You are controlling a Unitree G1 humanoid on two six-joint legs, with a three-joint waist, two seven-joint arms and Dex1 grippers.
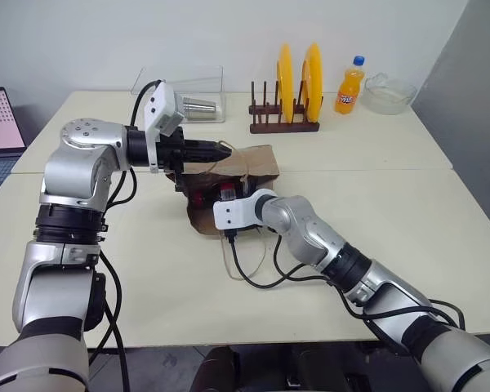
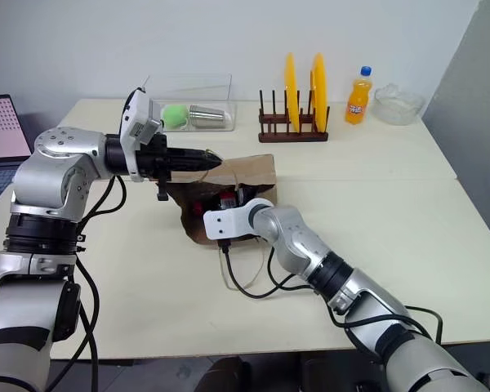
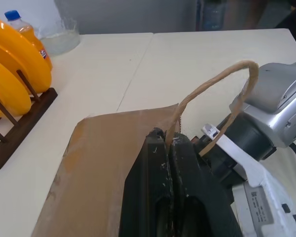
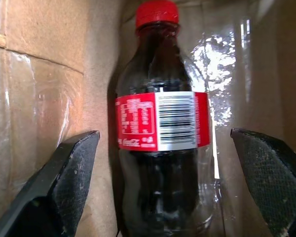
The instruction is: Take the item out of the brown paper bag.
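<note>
Bottle alignment is what I'm watching: the item [image 4: 160, 123], a small dark cola bottle with a red cap and a red-and-white label, lies inside the brown paper bag [image 1: 249, 163] straight ahead of my right tool [image 4: 163, 182]. In the right wrist view its long axis runs directly away from the tool, cap at the far end and base nearest me, so the body sits between the two fingers, which stand wide apart with nothing touching them yet. I judge the coming move to be a short push forward and then a close across the bottle's lower body, below the label.

My left tool [image 3: 172, 148] is pinched together on one looped twisted-paper handle [image 3: 212, 89], lifting the upper wall so the mouth gapes toward the right arm. That right arm is clearly the nearer one to the bottle.

The bag is creased matte kraft paper, soft and likely to fold against the fingers. The bottle is smooth, glossy plastic, round and probably slippery. The desk [image 1: 392, 229] is pale and flat.
</note>
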